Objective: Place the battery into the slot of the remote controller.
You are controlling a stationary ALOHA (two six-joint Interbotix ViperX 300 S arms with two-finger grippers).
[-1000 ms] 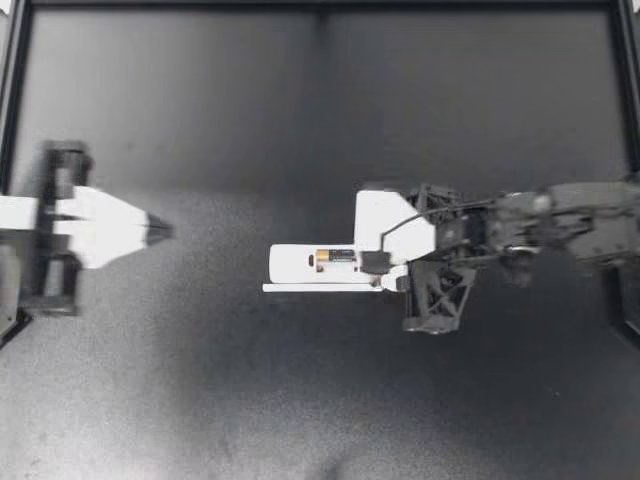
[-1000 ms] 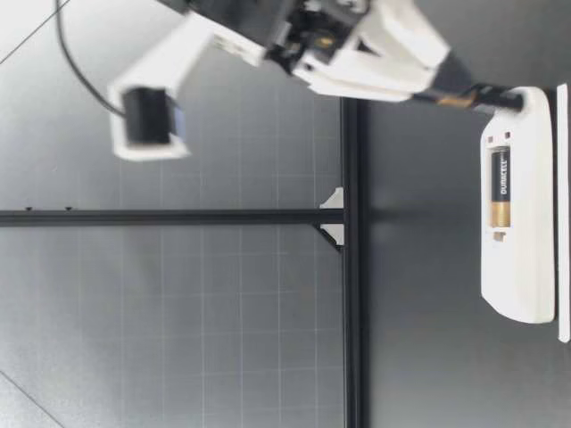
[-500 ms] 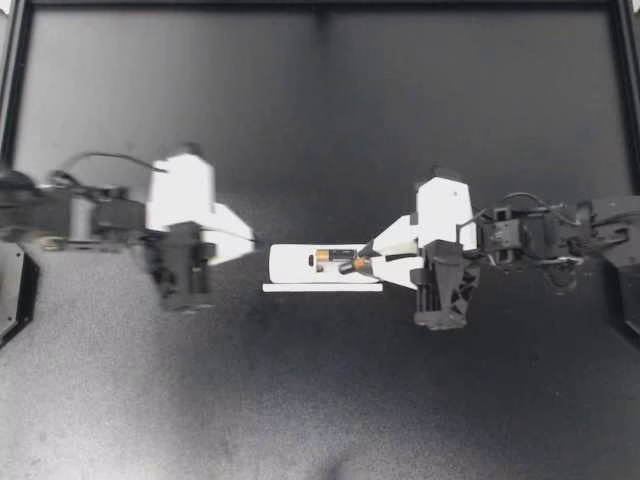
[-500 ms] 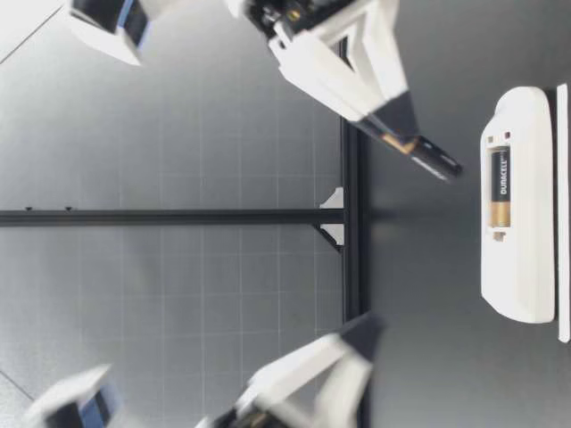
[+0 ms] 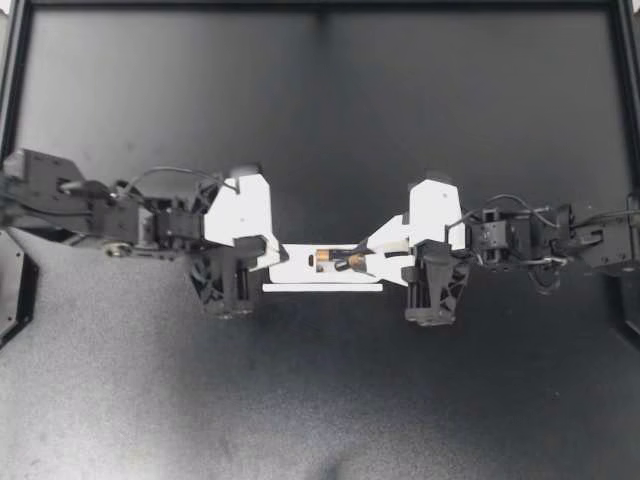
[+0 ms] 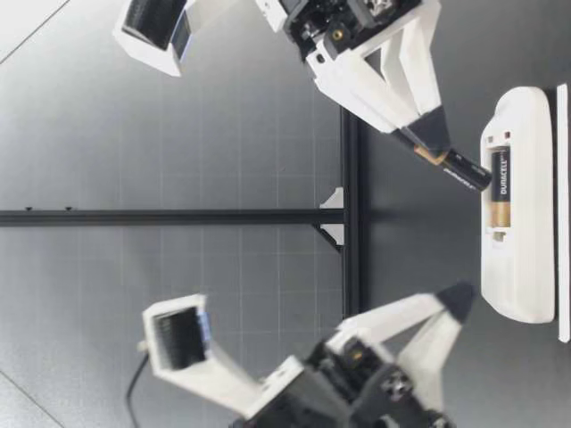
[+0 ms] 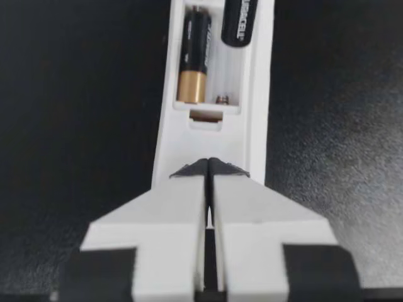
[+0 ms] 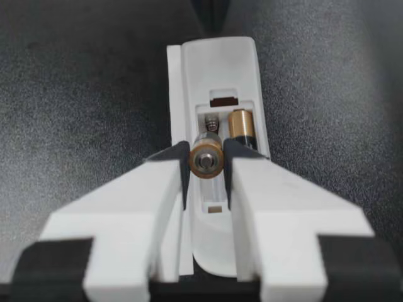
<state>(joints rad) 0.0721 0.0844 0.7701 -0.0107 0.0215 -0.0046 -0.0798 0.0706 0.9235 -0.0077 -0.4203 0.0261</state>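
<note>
Right gripper (image 5: 352, 262): clamped on battery (image 5: 345, 263), one pad on each side of its rear end. Wrist view confirms contact from both sides.
Battery: AA-type cyl., black/copper wrap, bare metal cap facing the wrist cam. Tilted nose-down over the remote. Nose at or just above the bay, not seated.
Battery handling (judgement): rigid, dense for its size, not fragile. Smooth wrap is prob. slippery, and it may pivot in the pads because it is held near one end. Better hold is across the barrel at mid-length.
Slot (image 7: 225, 72): empty bay, white moulded walls, small coil spring at the end toward the left gripper. Lies beside seated cell (image 7: 194, 60).
Remote (image 5: 295, 264): white hard plastic, rounded ends, lying flat with its back up. Judged light, so it may skid under an insertion push.
Left gripper (image 5: 272, 257): fingers together, nothing held, tips over the remote's far end. Contact w/ remote: cannot tell.
Strip (image 5: 322, 288): thin, white, straight, alongside the remote. Poss. the cover, unconfirmed.
Table (image 5: 320, 400): black, matte, fine-grained.
Rail frame (image 5: 320, 8): black, at far edge.
</note>
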